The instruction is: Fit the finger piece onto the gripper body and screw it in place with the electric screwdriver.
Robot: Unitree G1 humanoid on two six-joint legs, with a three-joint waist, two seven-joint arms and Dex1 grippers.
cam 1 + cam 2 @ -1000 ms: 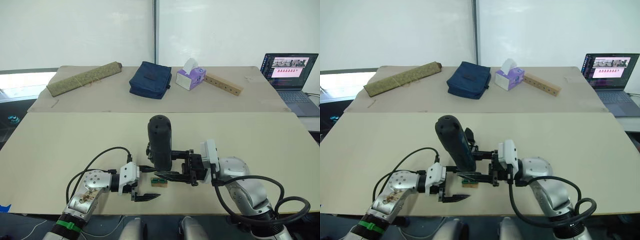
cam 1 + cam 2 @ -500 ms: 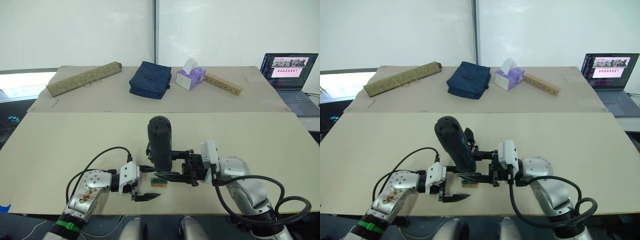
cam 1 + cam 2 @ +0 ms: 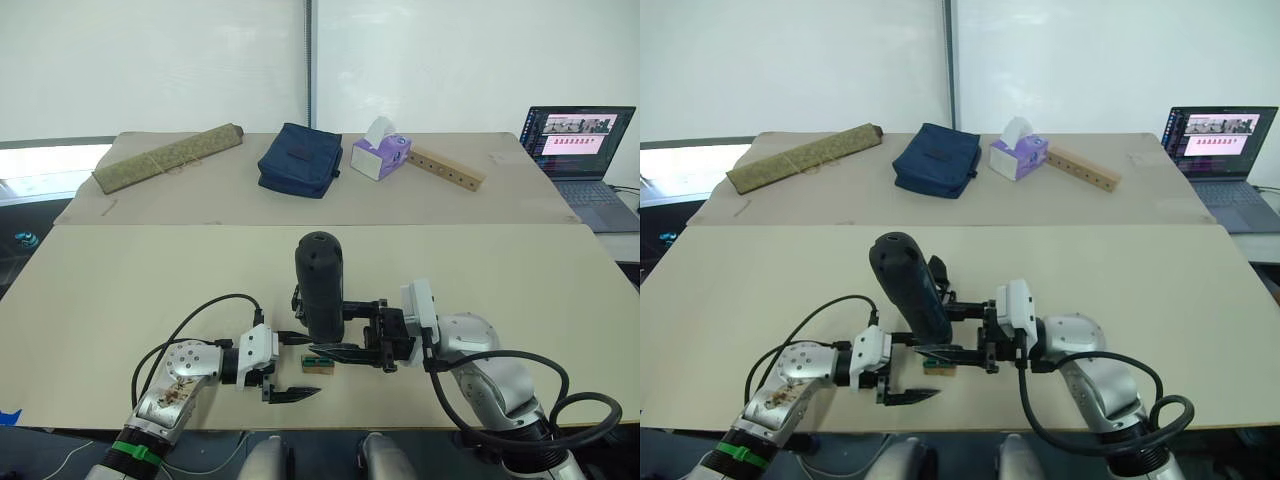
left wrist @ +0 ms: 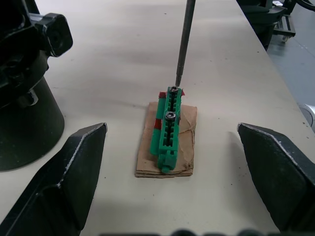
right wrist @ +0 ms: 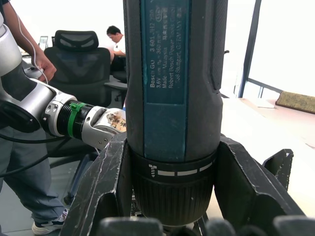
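The counter (image 3: 120, 290) is a wide beige surface, with a second counter (image 3: 500, 200) set against its far edge. On that far one lie, from left to right, a rolled green mat (image 3: 168, 156), a dark blue bag (image 3: 300, 160), a purple tissue box (image 3: 380, 157), a wooden strip with holes (image 3: 447, 168) and an open laptop (image 3: 585, 150) at the far right.

Near the front edge of the near counter, at its middle, the electric screwdriver (image 3: 319, 286) stands almost upright, its rounded end up. The right pincer (image 3: 345, 335) is clamped on its lower body from the right; in the right wrist view both black fingers (image 5: 101, 194) press against the barrel on either side. The thin metal bit (image 4: 183, 42) points down onto the far end of a small green block (image 4: 168, 129), touching a screw head there. The block lies on a scrap of tan cardboard (image 4: 184, 142) flat on the counter.

The gripper body (image 4: 27, 83) sits just beyond the green block, behind the screwdriver as seen from the head; only its round base and a black knob show.

The left pincer (image 3: 288, 367) rests low on the counter just left of the block, fingers (image 4: 66, 177) spread wide apart and holding nothing, the block lying between them but apart from both.

A person sits in an office chair in the background of the right wrist view.
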